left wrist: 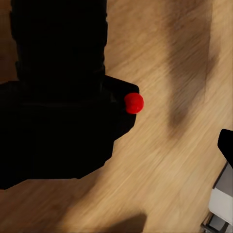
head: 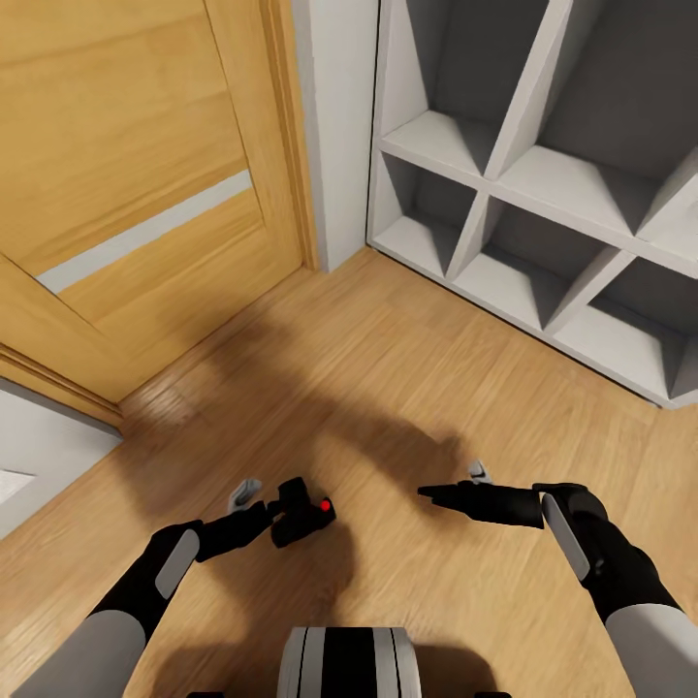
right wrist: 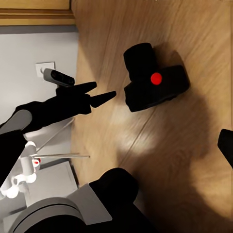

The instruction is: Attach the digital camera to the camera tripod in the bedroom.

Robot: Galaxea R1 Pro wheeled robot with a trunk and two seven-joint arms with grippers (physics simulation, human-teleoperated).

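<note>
While the robot rolls past the white shelf unit (head: 543,223), its left hand (head: 276,512) is open beside the digital camera (head: 302,514); the right hand (head: 431,494) looks pressed together. Next: grasp the camera with the left hand.

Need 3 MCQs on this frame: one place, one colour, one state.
1. The digital camera is nearest:
A. the shelf unit
B. the left gripper
C. the door

2. The camera's round button is:
A. green
B. white
C. red

3. The right gripper is carrying:
A. nothing
B. the camera
C. a tripod leg

Answers:
1 B: the digital camera sits right at the left gripper.
2 C: the button is bright red on the black body.
3 A: the right gripper is empty.
</note>
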